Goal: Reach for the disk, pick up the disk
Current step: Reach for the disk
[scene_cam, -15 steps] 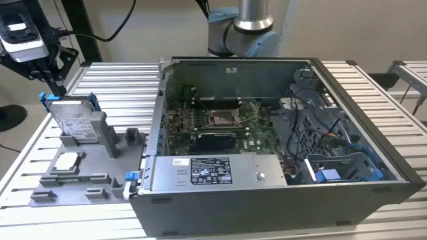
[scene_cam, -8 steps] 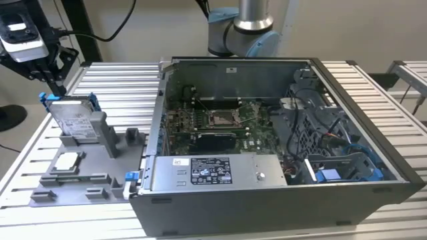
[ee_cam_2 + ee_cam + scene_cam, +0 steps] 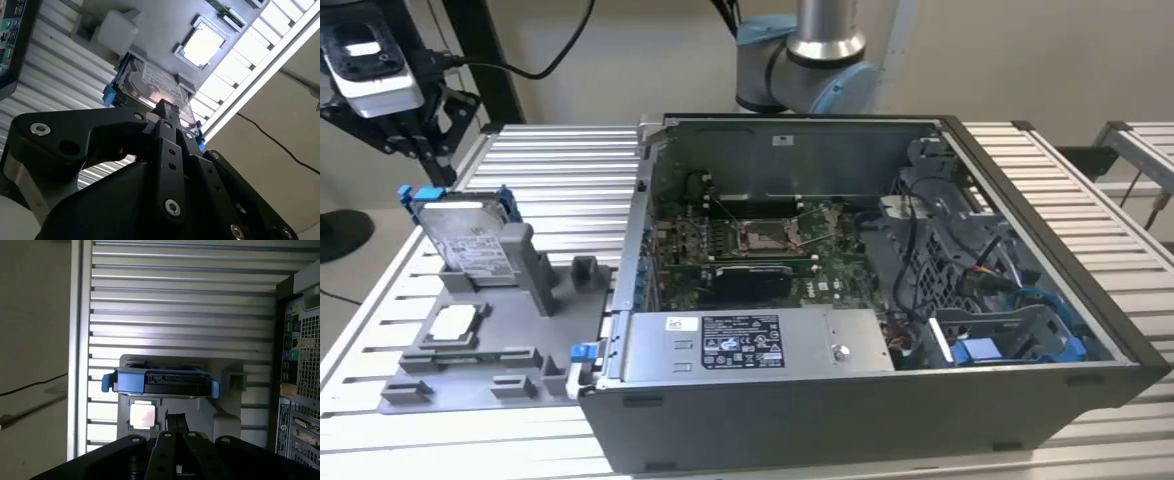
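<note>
silver-grey metal hard drive [image 3: 464, 238] with blue rails stands upright in a grey plastic fixture [image 3: 507, 335] on the exterior view's left; black gripper [image 3: 416, 148] hangs above it, apart; open dark computer case [image 3: 854, 420] just beside

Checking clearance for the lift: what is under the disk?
The disk stands on edge in the grey fixture, which lies on the slatted table. Its lower edge, down in the fixture, is hidden.

The slatted aluminium bench [image 3: 554, 155] carries two items: a grey fixture plate [image 3: 500, 335] and, just beside it, an open computer case [image 3: 854, 420].
</note>
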You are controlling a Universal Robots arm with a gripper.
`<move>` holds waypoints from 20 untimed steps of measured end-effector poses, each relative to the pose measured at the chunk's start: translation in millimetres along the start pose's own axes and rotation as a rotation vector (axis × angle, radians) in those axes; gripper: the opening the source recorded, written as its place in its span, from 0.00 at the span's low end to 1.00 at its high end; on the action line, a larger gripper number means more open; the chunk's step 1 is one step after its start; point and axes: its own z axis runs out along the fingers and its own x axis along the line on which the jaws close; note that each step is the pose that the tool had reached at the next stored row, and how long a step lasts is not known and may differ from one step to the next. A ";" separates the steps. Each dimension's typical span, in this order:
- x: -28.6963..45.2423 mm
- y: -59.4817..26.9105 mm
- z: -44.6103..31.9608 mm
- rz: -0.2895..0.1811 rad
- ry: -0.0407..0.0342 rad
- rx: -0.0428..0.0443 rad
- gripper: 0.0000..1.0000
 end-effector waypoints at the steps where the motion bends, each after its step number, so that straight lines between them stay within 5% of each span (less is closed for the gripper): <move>1: 1.3 3.2 0.9 0.000 0.0001 0.0000 0.00; 9: 29.3 14.0 6.8 0.000 -0.0004 0.0002 0.00; 14: 32.1 24.4 9.3 0.000 -0.0002 0.0036 0.00; 20: 32.1 25.0 9.3 0.000 -0.0002 0.0040 0.00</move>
